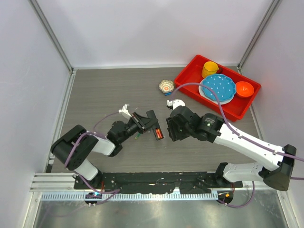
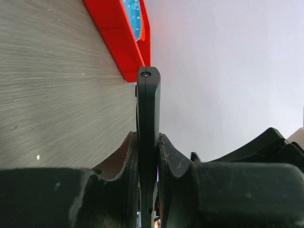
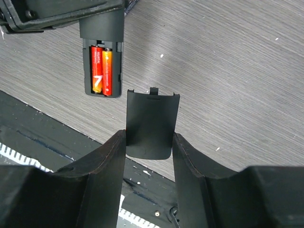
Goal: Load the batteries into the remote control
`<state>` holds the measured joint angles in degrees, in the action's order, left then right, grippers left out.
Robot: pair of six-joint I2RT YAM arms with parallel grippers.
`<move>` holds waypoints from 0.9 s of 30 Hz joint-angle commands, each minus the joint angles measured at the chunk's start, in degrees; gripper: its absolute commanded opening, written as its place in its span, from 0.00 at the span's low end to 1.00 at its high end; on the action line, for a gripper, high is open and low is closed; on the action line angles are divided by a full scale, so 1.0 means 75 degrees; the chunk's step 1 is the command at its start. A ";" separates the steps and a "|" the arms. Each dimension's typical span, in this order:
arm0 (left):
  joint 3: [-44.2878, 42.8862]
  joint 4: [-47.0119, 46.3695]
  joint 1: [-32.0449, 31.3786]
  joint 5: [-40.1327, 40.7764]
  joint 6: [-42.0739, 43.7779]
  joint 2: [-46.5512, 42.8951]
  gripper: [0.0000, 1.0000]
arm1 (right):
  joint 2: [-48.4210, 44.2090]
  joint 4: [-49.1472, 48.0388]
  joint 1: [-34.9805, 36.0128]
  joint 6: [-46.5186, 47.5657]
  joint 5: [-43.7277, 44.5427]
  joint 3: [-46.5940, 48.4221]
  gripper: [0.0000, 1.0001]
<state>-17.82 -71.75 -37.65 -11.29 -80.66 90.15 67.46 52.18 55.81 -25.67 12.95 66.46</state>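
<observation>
The left claw (image 2: 148,137) is clamped narrow on the broad faces of the remote control (image 2: 148,95). From the left wrist the remote appears edge-on, rising straight out between the fingers as a slim black bar with a rounded tip. In the top view its long axis runs slantwise from the left claw toward the near-right, and its free end points toward the near edge of the table, just beside the right claw (image 3: 149,137) but apart. That free end has its back open. In the recess two batteries (image 3: 102,71) lie side by side along the remote's length, one red with white print, the other more orange. The open face is turned up toward the overhead camera.

The right claw holds the battery cover (image 3: 151,118) by its side edges, a flat black panel with rounded corners. A small tab on its far edge points at the remote. The cover is near the open recess without touching it.

Past both claws, on the far right of the grey table (image 1: 104,90), sits a red tray (image 1: 190,76). It carries a yellow cup (image 1: 209,69), a blue dotted plate (image 1: 218,88) and an orange bowl (image 1: 244,88). A small patterned bowl (image 1: 166,86) stands on the table just left of the tray.
</observation>
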 commanded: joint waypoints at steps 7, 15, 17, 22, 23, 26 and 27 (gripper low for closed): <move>-0.0144 -0.2246 -0.0511 0.1000 0.0793 -0.0102 0.00 | 0.0672 -0.0711 0.0480 -0.0561 -0.0063 0.0268 0.23; 0.0009 -0.2246 -0.0582 0.1435 0.0841 -0.0160 0.00 | 0.1329 -0.0688 0.0691 -0.0550 0.0089 0.0631 0.22; 0.0056 -0.2246 -0.0593 0.1435 0.0829 -0.0161 0.00 | 0.1423 -0.0688 0.0691 -0.0538 0.0113 0.0678 0.22; 0.0068 -0.2246 -0.0605 0.1435 0.0736 -0.0184 0.00 | 0.1599 -0.0723 0.0691 -0.0480 0.0218 0.0702 0.22; 0.0056 -0.2246 -0.0605 0.1435 0.0724 -0.0184 0.00 | 0.1622 -0.0747 0.0691 -0.0456 0.0219 0.0690 0.22; 0.0021 -0.2246 -0.0629 0.1435 0.0654 -0.0207 0.00 | 0.1669 -0.0840 0.0691 -0.0468 0.0230 0.0655 0.22; 0.0021 -0.2246 -0.0629 0.1435 0.0619 -0.0219 0.00 | 0.1692 -0.0864 0.0691 -0.0479 0.0207 0.0655 0.22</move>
<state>-17.45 -73.65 -41.95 -1.52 -76.01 90.15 79.81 47.81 60.66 -28.86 13.04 69.28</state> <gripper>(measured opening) 0.205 0.460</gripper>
